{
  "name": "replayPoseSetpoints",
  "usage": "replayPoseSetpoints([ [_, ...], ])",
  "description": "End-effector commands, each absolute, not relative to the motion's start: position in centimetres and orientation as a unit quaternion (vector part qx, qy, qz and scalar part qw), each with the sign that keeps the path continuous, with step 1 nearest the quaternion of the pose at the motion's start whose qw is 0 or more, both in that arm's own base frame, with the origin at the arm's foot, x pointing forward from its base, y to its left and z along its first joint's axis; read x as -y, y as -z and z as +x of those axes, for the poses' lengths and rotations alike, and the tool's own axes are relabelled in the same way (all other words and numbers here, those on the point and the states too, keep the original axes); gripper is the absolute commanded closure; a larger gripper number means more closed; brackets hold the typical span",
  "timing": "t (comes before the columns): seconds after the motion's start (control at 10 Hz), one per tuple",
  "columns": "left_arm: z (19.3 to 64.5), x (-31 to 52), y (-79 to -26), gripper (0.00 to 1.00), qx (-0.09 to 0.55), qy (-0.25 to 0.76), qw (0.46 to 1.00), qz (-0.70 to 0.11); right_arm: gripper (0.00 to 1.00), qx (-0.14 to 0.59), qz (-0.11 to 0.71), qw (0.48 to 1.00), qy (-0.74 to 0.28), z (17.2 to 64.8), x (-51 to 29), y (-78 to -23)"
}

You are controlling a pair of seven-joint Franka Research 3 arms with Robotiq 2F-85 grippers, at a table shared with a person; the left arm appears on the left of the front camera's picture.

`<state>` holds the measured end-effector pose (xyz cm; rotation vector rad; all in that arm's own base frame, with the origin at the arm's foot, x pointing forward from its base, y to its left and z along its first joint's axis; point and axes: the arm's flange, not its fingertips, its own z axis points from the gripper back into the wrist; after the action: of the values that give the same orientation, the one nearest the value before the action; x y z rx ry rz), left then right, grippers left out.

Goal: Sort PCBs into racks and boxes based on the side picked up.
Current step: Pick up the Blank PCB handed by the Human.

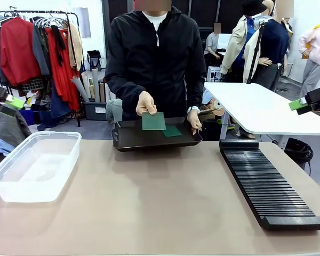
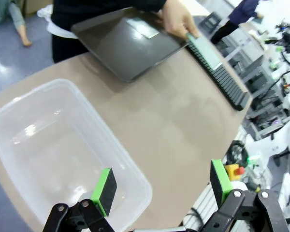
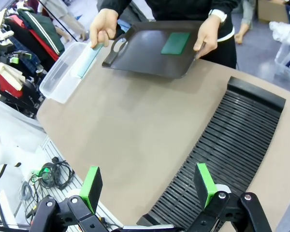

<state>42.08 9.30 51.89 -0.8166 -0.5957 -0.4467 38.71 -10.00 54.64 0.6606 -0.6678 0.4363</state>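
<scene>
The PCBs (image 1: 153,121) are plain dark green. The tray (image 1: 136,140) is dark brown-black. The rack (image 1: 266,186) is black with fine parallel ridges. The box (image 1: 26,192) is clear and colourless. The worktop (image 1: 149,208) is matte tan.

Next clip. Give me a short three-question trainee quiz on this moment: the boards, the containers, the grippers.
1. The person's hand holds one PCB. The other PCB lies: A on the tray; B on the bare tabletop; C under the tray.
2. True or false: the left gripper and the right gripper are both open.
3. How many PCBs are in the rack and the tub together?
Key: 1 A; 2 true; 3 none.
</scene>
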Motion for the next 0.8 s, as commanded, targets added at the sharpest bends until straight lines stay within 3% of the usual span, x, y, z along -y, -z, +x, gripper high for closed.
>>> replayPoseSetpoints([
  [0.0,44.1,-7.9,-50.1,0.0,0.263,0.192,0.828,-0.457,0.0,0.326,0.315,0.867,-0.207,38.8,9.9,-54.6],
  [0.7,49.9,1.5,-44.9,0.0,0.186,0.131,0.792,-0.567,0.0,0.326,0.315,0.867,-0.207,38.8,9.9,-54.6],
])
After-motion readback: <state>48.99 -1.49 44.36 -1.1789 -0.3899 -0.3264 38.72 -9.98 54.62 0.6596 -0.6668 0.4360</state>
